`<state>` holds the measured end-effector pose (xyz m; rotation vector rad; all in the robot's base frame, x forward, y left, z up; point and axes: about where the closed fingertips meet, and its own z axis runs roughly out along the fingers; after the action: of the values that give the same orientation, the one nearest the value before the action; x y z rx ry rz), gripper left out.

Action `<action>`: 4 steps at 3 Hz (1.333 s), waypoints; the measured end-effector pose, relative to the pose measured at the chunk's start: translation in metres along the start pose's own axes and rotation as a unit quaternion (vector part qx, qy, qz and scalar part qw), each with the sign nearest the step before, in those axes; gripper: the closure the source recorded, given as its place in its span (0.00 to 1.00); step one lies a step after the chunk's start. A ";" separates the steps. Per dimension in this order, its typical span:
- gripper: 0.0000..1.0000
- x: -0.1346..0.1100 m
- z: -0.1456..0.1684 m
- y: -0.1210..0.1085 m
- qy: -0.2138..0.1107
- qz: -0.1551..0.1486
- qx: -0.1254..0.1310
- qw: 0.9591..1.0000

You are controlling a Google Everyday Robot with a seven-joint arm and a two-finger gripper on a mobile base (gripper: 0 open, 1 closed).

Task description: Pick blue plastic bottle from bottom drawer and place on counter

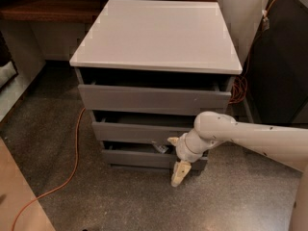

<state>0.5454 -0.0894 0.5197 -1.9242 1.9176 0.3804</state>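
Note:
The counter (159, 32) is the bare white top of the grey cabinet. Below it, the bottom drawer (134, 158) stands slightly pulled out. In its narrow opening shows a small pale piece (160, 148), probably the blue plastic bottle; most of it is hidden. My gripper (176, 157) reaches in from the right, at the right part of the bottom drawer's front. It is open, with one finger (172, 140) at the drawer's top edge and the other finger (180, 173) hanging down in front near the floor. It holds nothing.
The two upper drawers (154, 100) are also slightly ajar. An orange cable (74, 148) runs across the speckled floor to the left. A dark wooden shelf (48, 6) sits at the back left. A black unit (284, 57) stands close on the right.

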 end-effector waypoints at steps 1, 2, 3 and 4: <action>0.00 0.003 0.024 -0.002 -0.008 -0.001 -0.006 1.000; 0.00 0.011 0.054 -0.005 -0.025 0.002 -0.008 1.000; 0.00 0.022 0.079 -0.006 -0.033 0.007 -0.003 0.999; 0.00 0.033 0.099 -0.010 -0.030 0.006 0.008 0.999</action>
<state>0.5646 -0.0735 0.4176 -1.8696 1.8898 0.4207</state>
